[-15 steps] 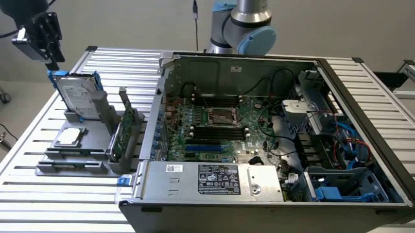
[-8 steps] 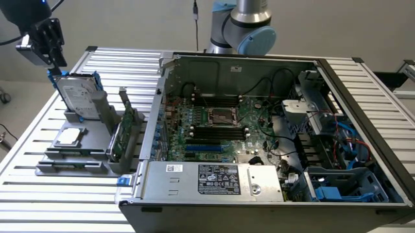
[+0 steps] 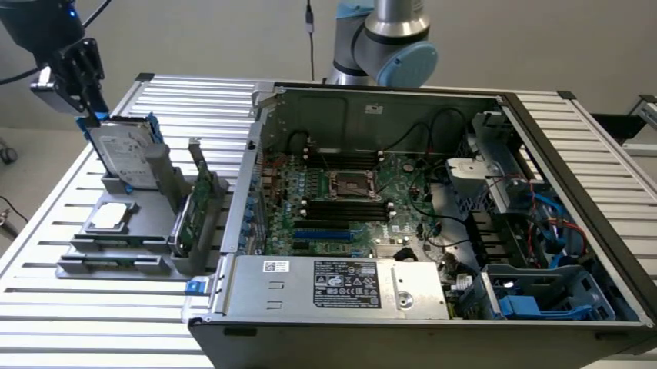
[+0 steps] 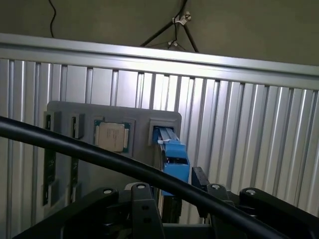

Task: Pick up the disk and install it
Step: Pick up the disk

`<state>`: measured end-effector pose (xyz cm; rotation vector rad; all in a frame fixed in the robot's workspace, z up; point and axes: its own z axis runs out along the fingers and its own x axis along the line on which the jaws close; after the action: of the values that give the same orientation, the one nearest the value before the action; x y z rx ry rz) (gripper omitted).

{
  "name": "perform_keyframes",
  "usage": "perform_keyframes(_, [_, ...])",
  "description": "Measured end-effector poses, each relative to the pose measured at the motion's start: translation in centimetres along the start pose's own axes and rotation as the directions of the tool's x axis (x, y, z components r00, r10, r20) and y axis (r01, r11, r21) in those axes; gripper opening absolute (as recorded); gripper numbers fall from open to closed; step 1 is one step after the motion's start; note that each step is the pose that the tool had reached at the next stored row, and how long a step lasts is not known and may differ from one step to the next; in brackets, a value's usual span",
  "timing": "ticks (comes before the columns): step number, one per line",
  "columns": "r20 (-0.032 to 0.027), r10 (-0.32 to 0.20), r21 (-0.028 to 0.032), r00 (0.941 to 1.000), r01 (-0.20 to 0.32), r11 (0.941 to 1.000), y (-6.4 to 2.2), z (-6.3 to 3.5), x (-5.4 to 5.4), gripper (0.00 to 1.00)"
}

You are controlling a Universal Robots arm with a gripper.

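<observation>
Pick-up is not yet done. The gripper (image 3: 91, 104) hangs with jaws part open, gripping nothing. The disk (image 3: 125, 157) stands upright directly beneath it in the grey holder (image 3: 113, 250), its blue rail between the fingers (image 4: 142, 201). Installing it in the open computer case (image 3: 370, 108), well apart, remains.

My black claw (image 4: 175, 194) stands with jaws apart, one finger either side of the blue-railed grey metal disk (image 4: 174, 154). The disk stands on edge in a slot of the grey plastic holder (image 4: 65, 112). A square silver chip (image 4: 111, 136) lies in the neighbouring recess. The holder rests on the ribbed aluminium table (image 4: 239, 124). A black cable (image 4: 99, 157) crosses my view.
</observation>
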<state>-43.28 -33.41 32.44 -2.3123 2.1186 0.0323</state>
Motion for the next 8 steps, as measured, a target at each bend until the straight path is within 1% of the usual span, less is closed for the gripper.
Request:
perform_keyframes(5, [0.0106, 0.000, 0.0009, 0.9999, 0.000, 1.0000, -0.03, 0.74, 0.3, 0.42])
perform_keyframes(8, [0.0137, 0.000, 0.0012, 0.9999, 0.000, 1.0000, -0.03, 1.21, 0.4, 0.42])
